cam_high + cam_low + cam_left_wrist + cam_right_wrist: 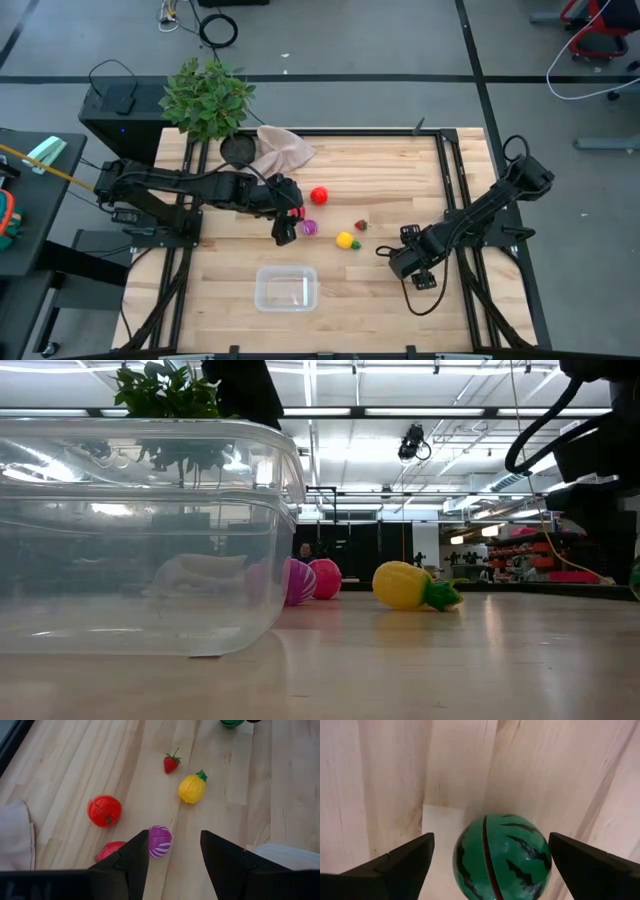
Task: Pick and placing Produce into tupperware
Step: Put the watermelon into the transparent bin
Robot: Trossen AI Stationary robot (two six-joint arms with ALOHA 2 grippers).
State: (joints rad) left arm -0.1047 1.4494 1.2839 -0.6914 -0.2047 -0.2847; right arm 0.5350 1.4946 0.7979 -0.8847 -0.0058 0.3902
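Two open claws, left claw (172,855) beside purple fruit (160,841)

No legible text, label, brand, number or sign in any view. Checked the toy produce, the clear tub, both arms, the worktop and the room beyond: nothing readable. Distant room fixtures in the low view are too small to make out any lettering.

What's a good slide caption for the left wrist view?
Left gripper open above the wooden table, purple toy by one finger, tomato, strawberry and yellow pineapple beyond.
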